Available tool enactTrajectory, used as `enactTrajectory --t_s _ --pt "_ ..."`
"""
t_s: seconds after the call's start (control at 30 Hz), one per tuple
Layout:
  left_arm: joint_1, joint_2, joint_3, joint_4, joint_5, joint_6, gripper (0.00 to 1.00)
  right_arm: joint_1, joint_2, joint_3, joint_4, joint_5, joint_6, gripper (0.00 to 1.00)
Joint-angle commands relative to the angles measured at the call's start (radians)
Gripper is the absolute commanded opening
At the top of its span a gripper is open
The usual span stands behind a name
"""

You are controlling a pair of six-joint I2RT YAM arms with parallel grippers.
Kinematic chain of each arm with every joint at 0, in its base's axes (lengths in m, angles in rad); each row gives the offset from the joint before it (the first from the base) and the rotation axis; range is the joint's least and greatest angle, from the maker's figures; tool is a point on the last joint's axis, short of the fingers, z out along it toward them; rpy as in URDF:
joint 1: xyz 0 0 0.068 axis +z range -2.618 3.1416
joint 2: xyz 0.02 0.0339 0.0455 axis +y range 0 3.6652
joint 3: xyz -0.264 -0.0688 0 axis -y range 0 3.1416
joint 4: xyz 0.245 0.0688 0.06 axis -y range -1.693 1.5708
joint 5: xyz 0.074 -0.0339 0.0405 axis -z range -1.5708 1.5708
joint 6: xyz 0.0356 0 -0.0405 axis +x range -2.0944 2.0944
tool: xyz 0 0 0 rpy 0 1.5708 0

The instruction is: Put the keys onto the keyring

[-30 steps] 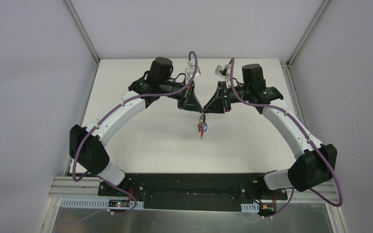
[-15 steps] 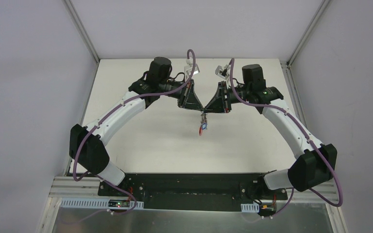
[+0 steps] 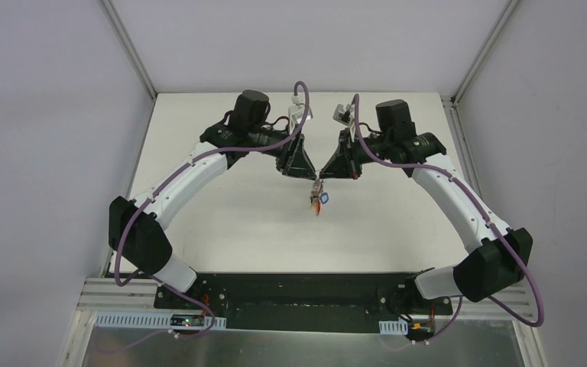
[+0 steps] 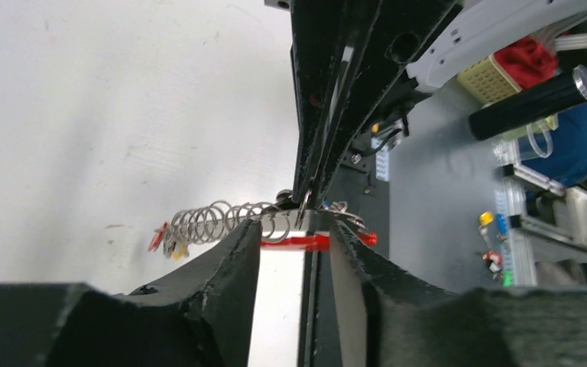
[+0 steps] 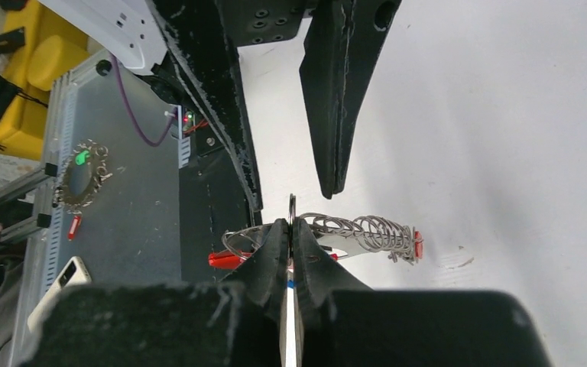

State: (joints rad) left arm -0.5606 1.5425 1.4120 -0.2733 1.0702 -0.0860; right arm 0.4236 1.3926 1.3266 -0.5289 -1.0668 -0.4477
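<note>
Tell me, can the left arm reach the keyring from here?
Probably yes: the left gripper is open just beside the top of the keyring, with nothing between; the right gripper pinches the ring close by.

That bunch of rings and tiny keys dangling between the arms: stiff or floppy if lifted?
Probably floppy: the keyring dangles from the right gripper, its wire loops sagging in a loose row. Likely light, since shut jaws seem enough to hold it. May swing when moved.
</note>
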Motion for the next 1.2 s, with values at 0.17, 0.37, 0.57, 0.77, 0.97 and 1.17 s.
enactTrajectory --t_s 0.17,0.37,0.57,0.77,0.97,1.17 --pt "0.011 -0.038 0.102 -0.175 -0.071 0.223 0.48 0.06 0.028 0.13 -0.18 0.132 -0.139 0.0" --pt "0.0 -0.024 0.085 -0.144 -0.05 0.234 0.4 0.067 0.027 0.115 -0.157 0.128 -0.119 0.0" --pt "-0.02 -0.004 0.085 -0.135 -0.044 0.24 0.34 0.067 0.029 0.1 -0.137 0.117 -0.1 0.0" --pt "-0.035 0.011 0.081 -0.116 -0.032 0.231 0.32 0.067 0.026 0.096 -0.131 0.119 -0.092 0.0" --pt "-0.046 0.014 0.063 -0.113 -0.026 0.229 0.25 0.066 0.02 0.087 -0.12 0.123 -0.083 0.0" --pt "-0.049 0.021 0.066 -0.107 -0.017 0.222 0.13 0.067 0.022 0.08 -0.109 0.12 -0.074 0.0"
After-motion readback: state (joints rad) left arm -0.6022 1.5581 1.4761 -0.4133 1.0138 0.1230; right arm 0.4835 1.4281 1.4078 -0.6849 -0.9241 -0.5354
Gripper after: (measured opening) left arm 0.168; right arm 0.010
